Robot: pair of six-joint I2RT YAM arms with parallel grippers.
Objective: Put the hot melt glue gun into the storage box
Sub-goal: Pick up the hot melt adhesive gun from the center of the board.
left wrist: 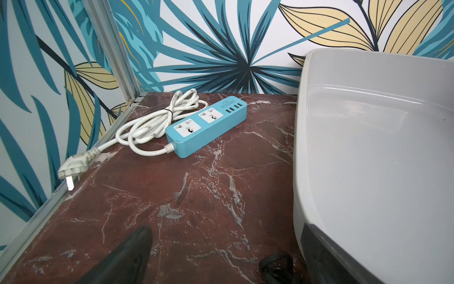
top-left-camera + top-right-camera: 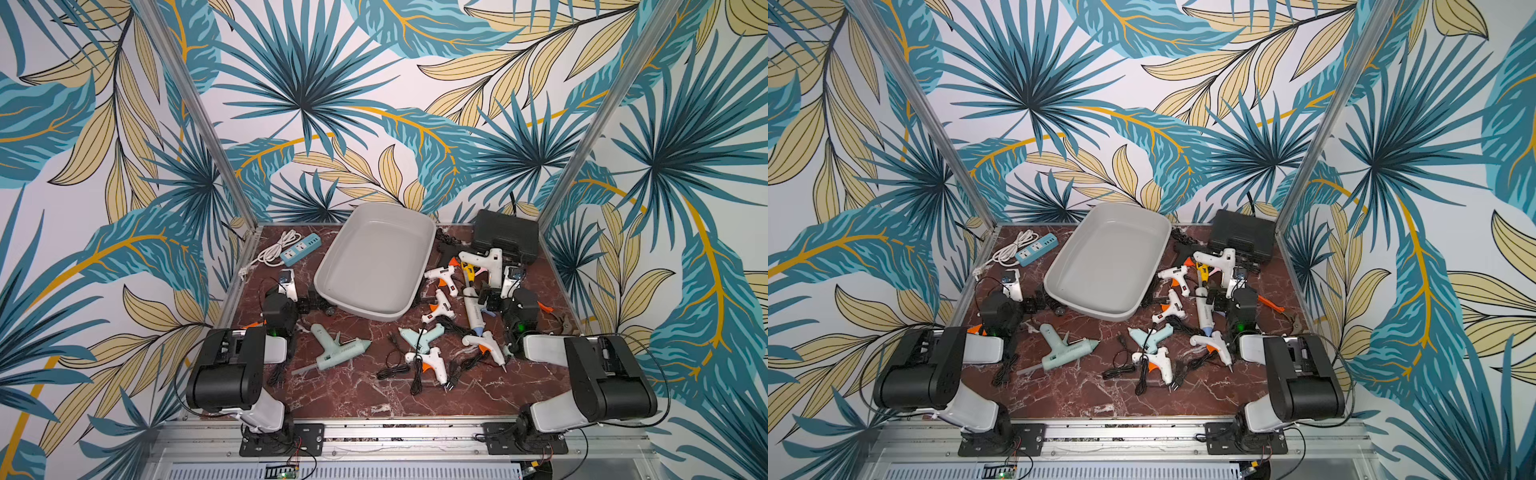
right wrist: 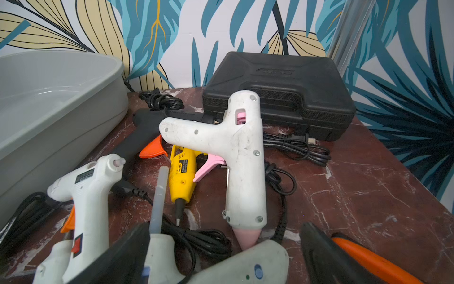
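The hot melt glue guns (image 2: 1173, 274) lie loose on the tabletop (image 2: 353, 399), outside the large light-grey plastic storage box (image 2: 365, 311). A pale-teal plastic glue gun (image 2: 336, 349) lies near and left of centre. A heap of white, yellow and black ones sprawls to the right, where a white glue gun with a pink trigger (image 3: 243, 152) overlaps a small yellow glue gun (image 3: 181, 172). The box, a rounded tub with sloping walls, stands at the far centre, set at a slant. The left gripper (image 1: 224, 227) sits low at the tub's near left corner, jaws spread wide and holding nothing (one black finger (image 1: 317, 250) shows against the tub's wall). The right gripper (image 3: 221, 230), just right of the tub, is parted as wide and grips nothing; the body of a long white glue gun with a blue tip (image 2: 471, 313) shows between its fingers, contact unclear. A black ribbed hard case (image 2: 505, 235) stands in the far right corner, and a blue power strip with a coiled white cord (image 1: 206, 127) in the far left. The surface is dark red-brown marble veined with white, edged by an aluminium rail (image 2: 395, 436) on the near side. The walls (image 2: 374, 104) are papered with teal and beige tropical leaves.
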